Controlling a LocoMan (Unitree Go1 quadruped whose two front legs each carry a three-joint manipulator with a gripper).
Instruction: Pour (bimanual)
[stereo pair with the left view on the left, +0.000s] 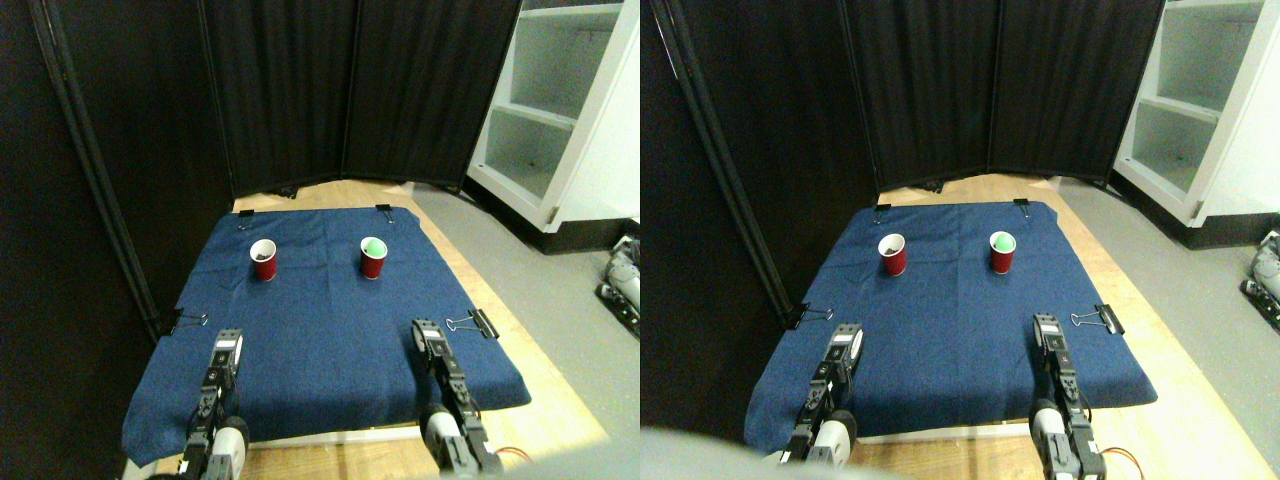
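Pouring has not begun: the left gripper (227, 343) and right gripper (425, 330) hover near, empty, jaw opening unclear. Next, each reaches its far cup: left cup (264, 260), right cup (373, 257).

Two red cups are set well apart near the far edge of the blue cloth (330, 330) — the left cup (264, 259) with something dark inside, the right cup (373, 257) with something green. The left gripper (226, 345) and right gripper (428, 334) are seen over the near edge — nothing is touched.
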